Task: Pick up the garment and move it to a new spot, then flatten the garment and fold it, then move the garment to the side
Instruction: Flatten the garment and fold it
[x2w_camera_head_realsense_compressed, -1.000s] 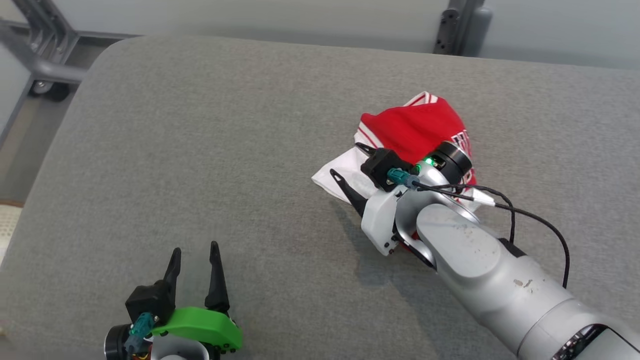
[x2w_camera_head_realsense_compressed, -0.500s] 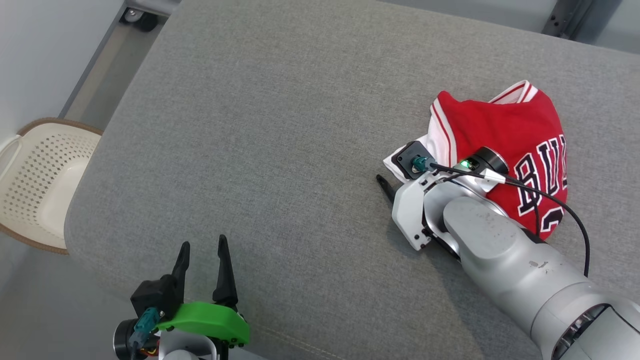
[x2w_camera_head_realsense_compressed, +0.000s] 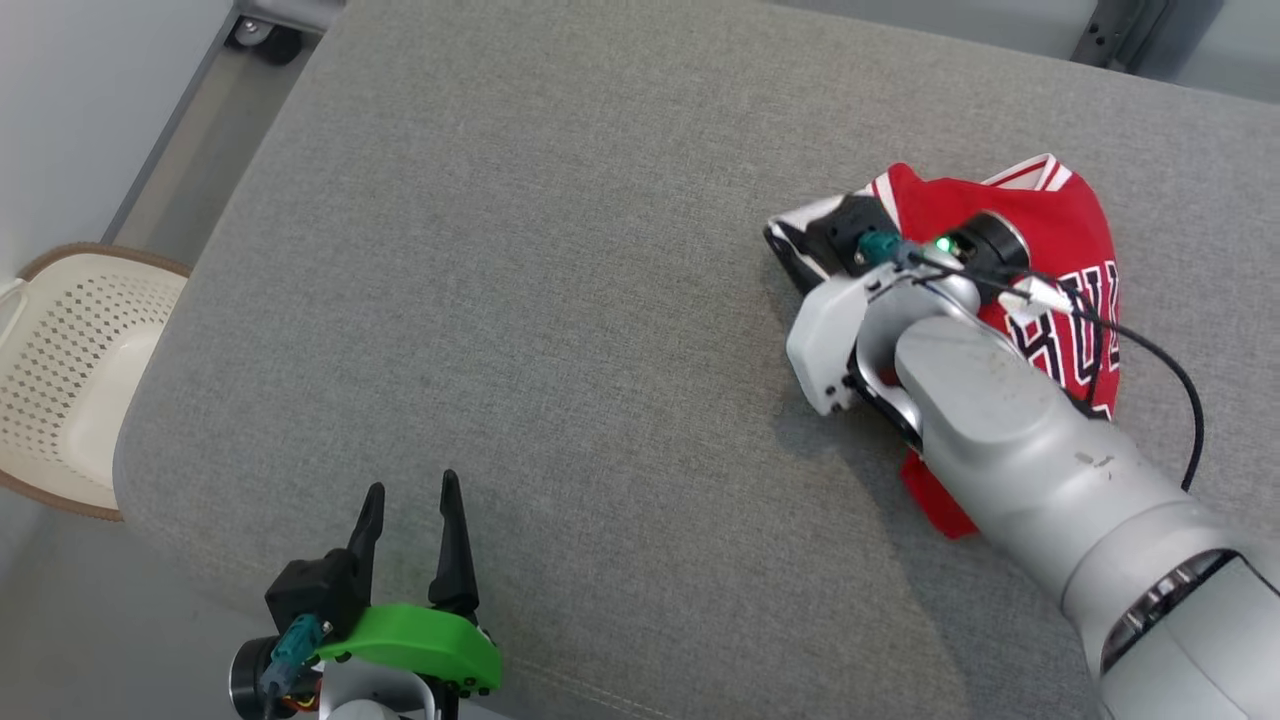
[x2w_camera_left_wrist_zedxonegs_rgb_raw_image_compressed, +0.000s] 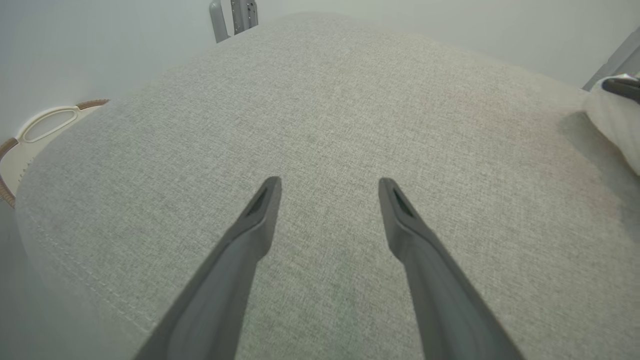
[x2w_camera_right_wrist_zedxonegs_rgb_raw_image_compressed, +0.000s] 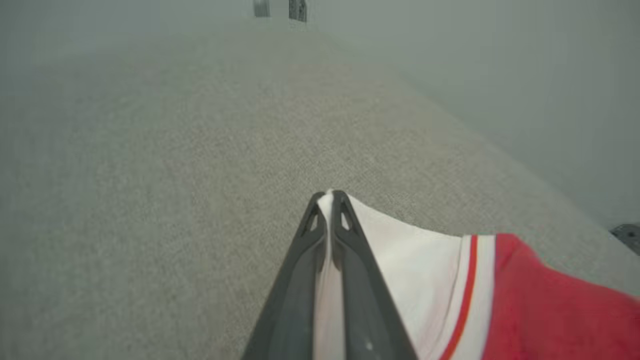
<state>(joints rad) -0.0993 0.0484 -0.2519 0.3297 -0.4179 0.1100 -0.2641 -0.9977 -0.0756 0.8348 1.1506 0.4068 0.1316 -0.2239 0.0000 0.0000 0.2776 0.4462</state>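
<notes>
Looking down from the head camera, I see the grey cushion (x2w_camera_head_realsense_compressed: 520, 300) taking up most of the picture. It looks much as it did half a second ago, and the camera has barely shifted.

The right arm (x2w_camera_head_realsense_compressed: 1000, 430) reaches in from 4 o'clock toward 1 o'clock and now sits further up the picture than it did.

The garment (x2w_camera_head_realsense_compressed: 1075, 215), a red jersey with white and red striped trim, lies on the cushion at 2 o'clock, partly under that arm. It is more bunched than before. Its white corner has been drawn toward 12 o'clock, and a red tail sticks out below the arm at 4 o'clock.

The pale perforated basket (x2w_camera_head_realsense_compressed: 60, 370) stands off the cushion at 9 o'clock.

The left gripper (x2w_camera_head_realsense_compressed: 411, 485) hangs at 7 o'clock over the cushion's near edge, unchanged, its fingers spread with nothing between them.

The right gripper (x2w_camera_right_wrist_zedxonegs_rgb_raw_image_compressed: 330, 195) has changed most. Half a second ago its fingers stood apart, one tip on the cushion beside the white corner. Now, in its wrist view, they are pressed together, pinching the garment's white edge, with cloth showing between the tips.

The black, white-outlined lettering (x2w_camera_head_realsense_compressed: 1050, 345) on the red cloth read "BUL" earlier. Now the arm and the cable (x2w_camera_head_realsense_compressed: 1190, 400) cross it, and I cannot read a word.
</notes>
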